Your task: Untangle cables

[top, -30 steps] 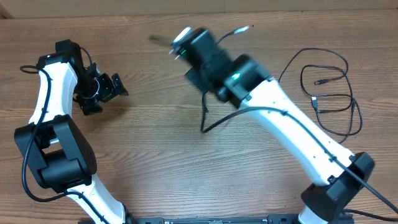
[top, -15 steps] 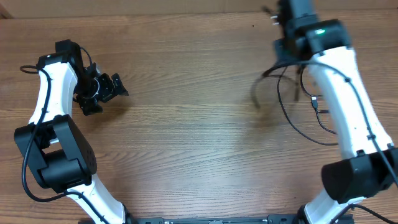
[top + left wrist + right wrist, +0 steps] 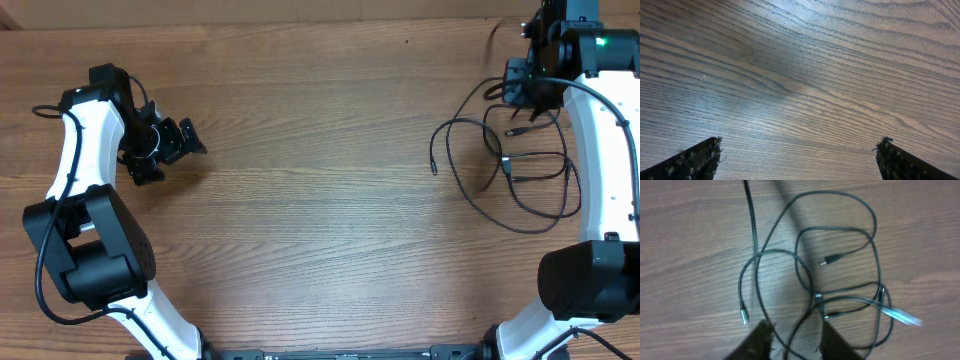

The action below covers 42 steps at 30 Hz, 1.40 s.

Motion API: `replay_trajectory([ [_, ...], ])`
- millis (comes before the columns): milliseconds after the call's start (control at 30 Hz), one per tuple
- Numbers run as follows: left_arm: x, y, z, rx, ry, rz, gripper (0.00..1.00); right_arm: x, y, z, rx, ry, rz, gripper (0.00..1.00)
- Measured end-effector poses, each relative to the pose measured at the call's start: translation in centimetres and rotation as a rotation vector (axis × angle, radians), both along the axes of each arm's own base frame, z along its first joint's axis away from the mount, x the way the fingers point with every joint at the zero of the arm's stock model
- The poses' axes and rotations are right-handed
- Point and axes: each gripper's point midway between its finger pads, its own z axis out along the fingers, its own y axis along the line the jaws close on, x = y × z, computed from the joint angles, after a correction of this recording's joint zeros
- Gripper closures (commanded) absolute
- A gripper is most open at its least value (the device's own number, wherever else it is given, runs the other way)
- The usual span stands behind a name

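Right end effector [image 3: 795, 335] hangs, fingers partly apart, over the looped black cables [image 3: 832, 259] near the surface's [image 3: 320, 200] far right corner; left end effector [image 3: 797, 150] gapes wide by the left edge.

Cropped fingers, one unreadable smear

Both wrist views cut their fingers at the bottom edge: left fingers [image 3: 692, 161], right fingers [image 3: 759, 341]. Among the cables [image 3: 832, 259] lies a pale blurred streak [image 3: 897, 315], unidentifiable. One strand exits the top.
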Motion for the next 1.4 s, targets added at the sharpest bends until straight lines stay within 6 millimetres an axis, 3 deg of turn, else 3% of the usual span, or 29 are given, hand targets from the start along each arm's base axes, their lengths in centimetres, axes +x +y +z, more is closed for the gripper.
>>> replay_trajectory([
  [133,0.0,0.0,0.0,0.000,0.000,0.000,0.00,0.0,0.3,-0.1,0.014,0.002,0.007,0.29],
  [267,0.0,0.0,0.0,0.000,0.000,0.000,0.01,0.0,0.4,-0.1,0.020,0.003,0.010,0.18],
  [333,0.0,0.0,0.0,0.000,0.000,-0.001,0.01,0.0,0.5,-0.2,0.023,0.004,0.012,0.00],
  [700,0.0,0.0,0.0,0.000,0.000,0.000,0.00,-0.4,1.5,-1.5,0.076,0.035,0.032,0.00],
  [1400,0.0,0.0,0.0,0.000,0.000,0.000,0.00,-0.3,1.9,-1.5,0.097,0.034,0.040,0.00],
])
